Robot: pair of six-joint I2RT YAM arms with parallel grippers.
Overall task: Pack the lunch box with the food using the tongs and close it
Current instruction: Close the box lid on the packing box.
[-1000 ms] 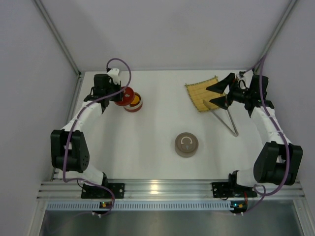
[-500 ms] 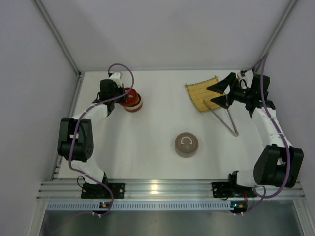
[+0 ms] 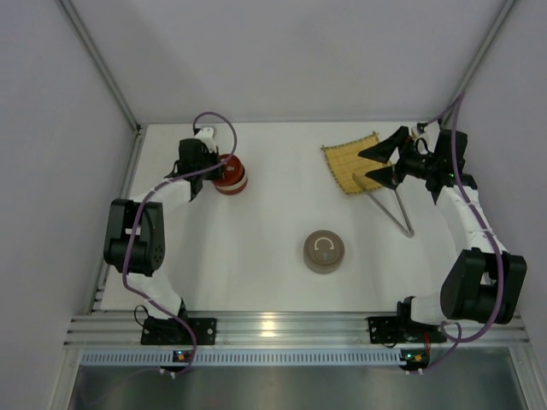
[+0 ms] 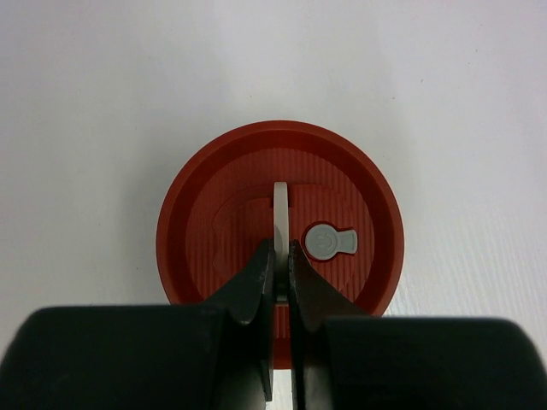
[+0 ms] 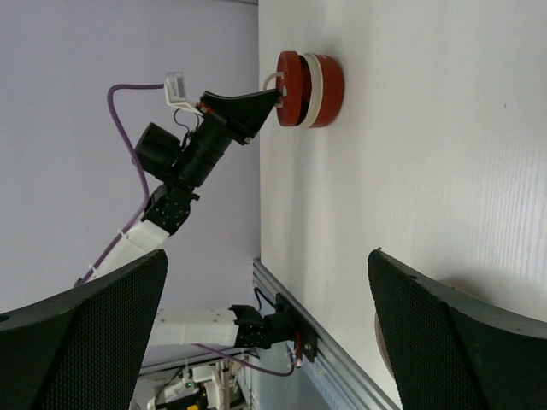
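The lunch box (image 3: 231,178) is a round red, white-banded tin at the far left, with its red lid (image 4: 214,222) lying over it. My left gripper (image 4: 280,256) is shut on the lid's upright white handle (image 4: 280,205). The right wrist view shows the same lunch box (image 5: 309,87), with the left fingers at its top. The food is hidden under the lid. The tongs (image 3: 393,209) lie in a narrow V on the table at the right. My right gripper (image 3: 357,166) hangs wide open above the mat's near edge, just beyond the tongs, holding nothing.
A yellow bamboo mat (image 3: 346,158) lies at the far right, partly under the right gripper. A round brown tin with a ring handle (image 3: 325,251) stands in the middle of the table. Frame posts and side walls stand close on both sides.
The left gripper has carried the red lid to the right, from beside the tin to over it. This covers the orange food seen earlier. The right arm has not moved.
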